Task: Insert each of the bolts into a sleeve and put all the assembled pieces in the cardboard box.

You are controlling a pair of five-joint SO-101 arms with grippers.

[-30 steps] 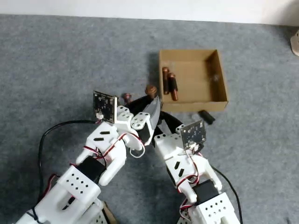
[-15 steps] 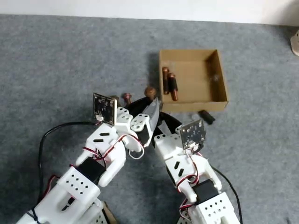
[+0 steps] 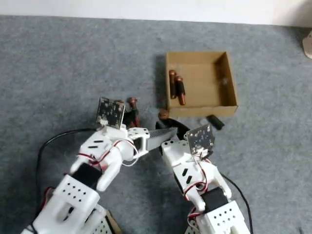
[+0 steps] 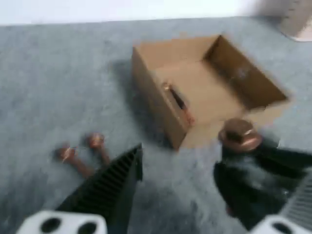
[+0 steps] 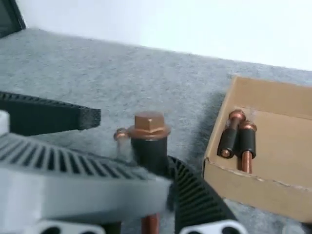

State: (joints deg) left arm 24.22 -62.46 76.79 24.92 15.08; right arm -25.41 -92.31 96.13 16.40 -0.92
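The fingers (image 5: pixel 195 195) of the right gripper (image 5: pixel 158 168) are pinching a sleeved bolt (image 5: pixel 150 131), with its long axis upright. It is just beside the near wall of the cardboard box (image 3: pixel 202 111), so this arm is the nearer one. The left gripper (image 4: pixel 214 175) is spread wide and holds nothing. Two assembled pieces (image 3: pixel 176 87) lie in the box. Two loose bolts (image 4: pixel 96 142) and a sleeve (image 3: pixel 215 122) rest on the carpet.

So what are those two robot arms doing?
The right arm's fingers hold a copper bolt, seated in a black sleeve, upright near the cardboard box. The left arm's fingers are open beside it, holding nothing. Two finished pieces lie in the box. Two bare bolts and a spare sleeve lie on the grey carpet.
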